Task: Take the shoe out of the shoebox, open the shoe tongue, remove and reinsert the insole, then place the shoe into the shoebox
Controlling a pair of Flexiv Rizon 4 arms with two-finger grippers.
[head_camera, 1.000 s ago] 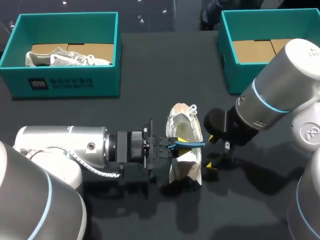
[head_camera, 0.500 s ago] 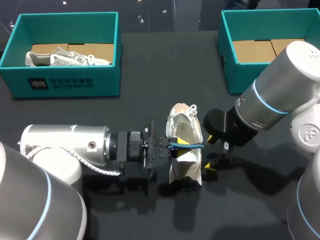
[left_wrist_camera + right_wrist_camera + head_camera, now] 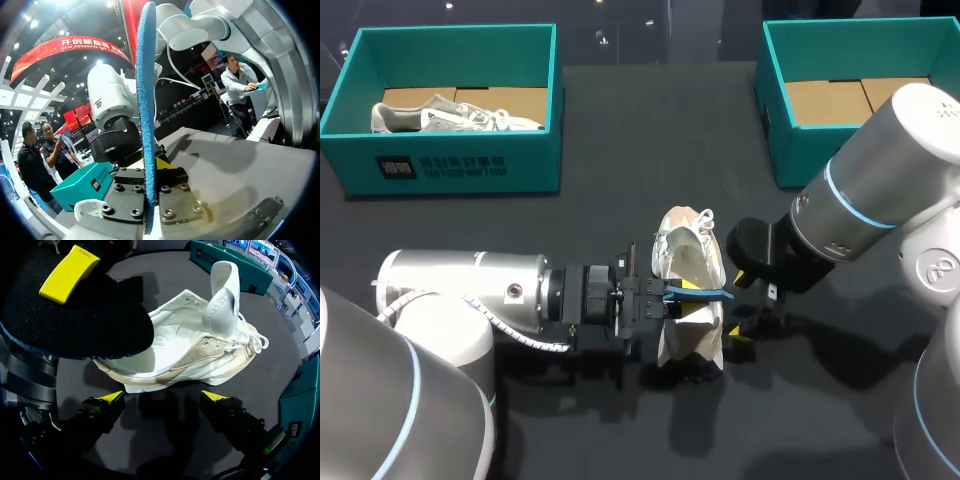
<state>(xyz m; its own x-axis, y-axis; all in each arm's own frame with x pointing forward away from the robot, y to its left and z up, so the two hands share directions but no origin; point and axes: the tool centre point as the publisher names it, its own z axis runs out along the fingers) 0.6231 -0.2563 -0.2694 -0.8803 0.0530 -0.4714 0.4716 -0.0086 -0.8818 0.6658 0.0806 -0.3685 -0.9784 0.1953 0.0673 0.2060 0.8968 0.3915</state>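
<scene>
Head view: left pincer [image 3: 660,297] clamped on thin blue foam insole [image 3: 705,293], held edge-up, crosswise over white mesh sneaker [image 3: 688,255] lying near-to-far on black table [image 3: 620,180]; right pincer [image 3: 163,397] apart, empty, just beside sneaker's right flank.

Left arm: lies level, reaching from the surface's left edge toward its middle. Left end effector [image 3: 668,298]: fingers clamped from both sides on the insole [image 3: 146,100]. Right arm: enters from the right edge, wrist angled downward. Right end effector [image 3: 164,398]: fingers spread wide apart.
</scene>
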